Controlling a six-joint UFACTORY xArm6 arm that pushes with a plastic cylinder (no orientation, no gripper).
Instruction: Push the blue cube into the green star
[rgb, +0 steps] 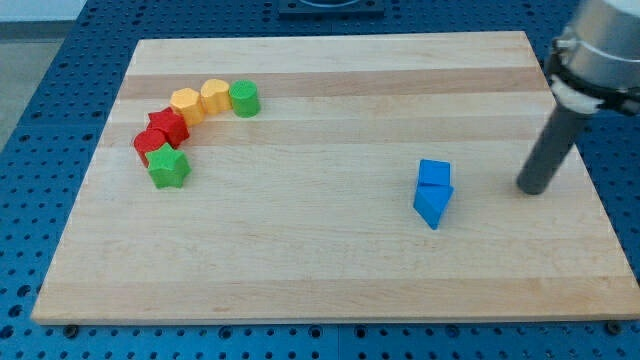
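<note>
The blue cube (435, 173) sits right of the board's middle, touching a second blue block (432, 205), a wedge-like shape, just below it. The green star (168, 167) lies at the view's left, at the lower end of a curved row of blocks. My tip (531, 190) rests on the board to the right of the blue cube, a clear gap apart from it, at about the height of the seam between the two blue blocks.
The curved row at the upper left holds two red blocks (160, 133), a yellow-orange block (186, 103), a yellow block (214, 96) and a green cylinder (244, 98). The wooden board (320, 270) lies on a blue perforated table.
</note>
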